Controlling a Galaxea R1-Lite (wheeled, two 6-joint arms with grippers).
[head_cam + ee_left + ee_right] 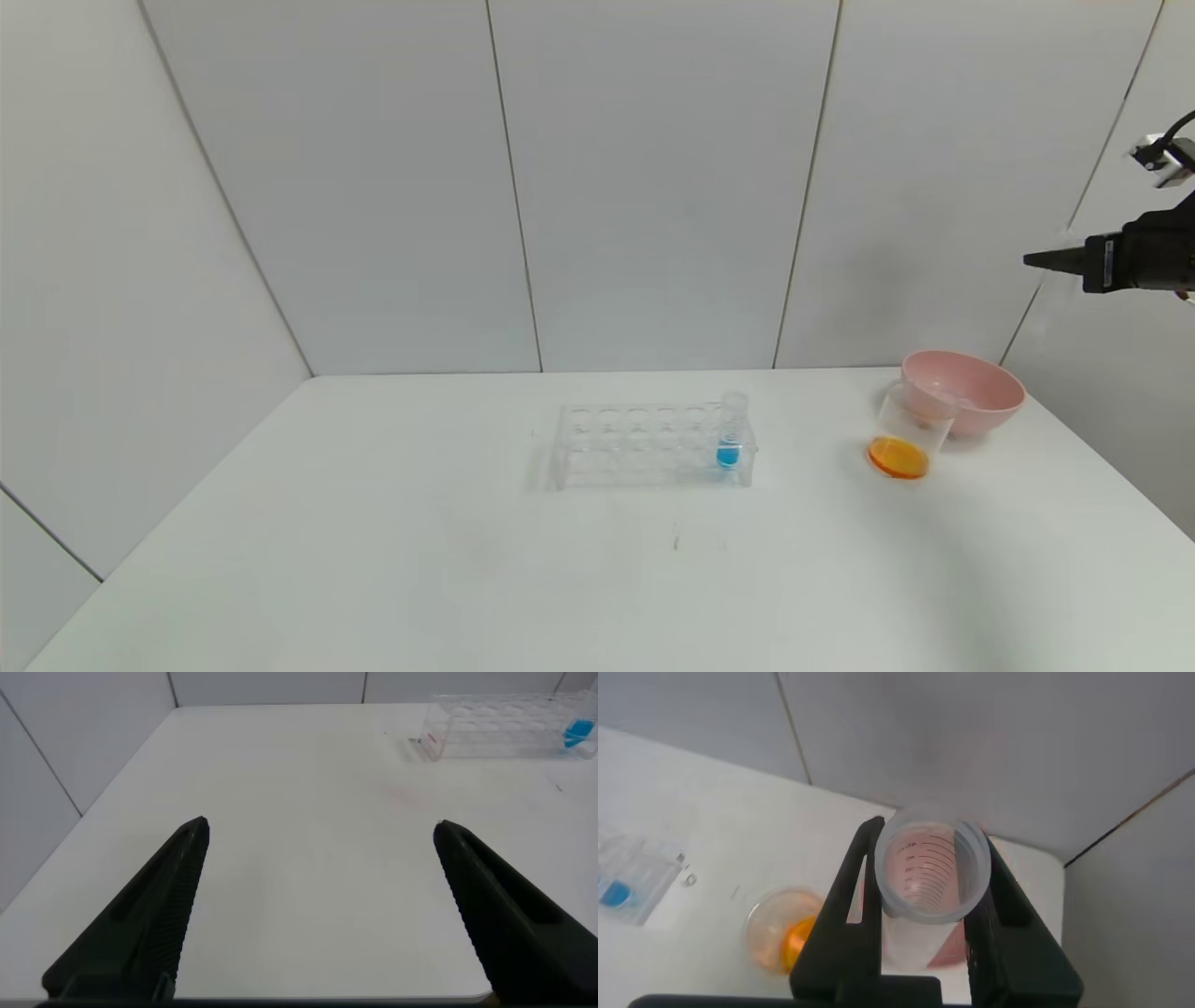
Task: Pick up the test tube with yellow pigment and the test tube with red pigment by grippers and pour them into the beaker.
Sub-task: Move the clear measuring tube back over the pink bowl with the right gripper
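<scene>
Clamped between the fingers of the right gripper (1036, 260), a clear tube (932, 873) showed its open round mouth to the wrist camera, and no coloured liquid could be seen inside it, so which pigment it belonged to could not be told. Dark graduation lines ran down its inner wall with tiny figures beside them, too small to read. A small white label on the gripper's body was likewise illegible. The jaws were drawn in tight against the tube's sides, one finger on each side just below the rim. That gripper hung high over the far right edge of the table (373, 523), pointing toward the robot's left. The beaker (910, 434) stood on the table well below it and a little to the left of its tip, holding a shallow layer of orange liquid at the bottom. A pink bowl (971, 392) sat just behind the beaker; whether they touched could not be told. Near the table's middle, a clear rack (644, 448) held one blue tube (731, 429) upright at its right end, well apart from the beaker. The left gripper (322, 831) hovered over the near left part of the table with its fingers spread wide and nothing between them.
</scene>
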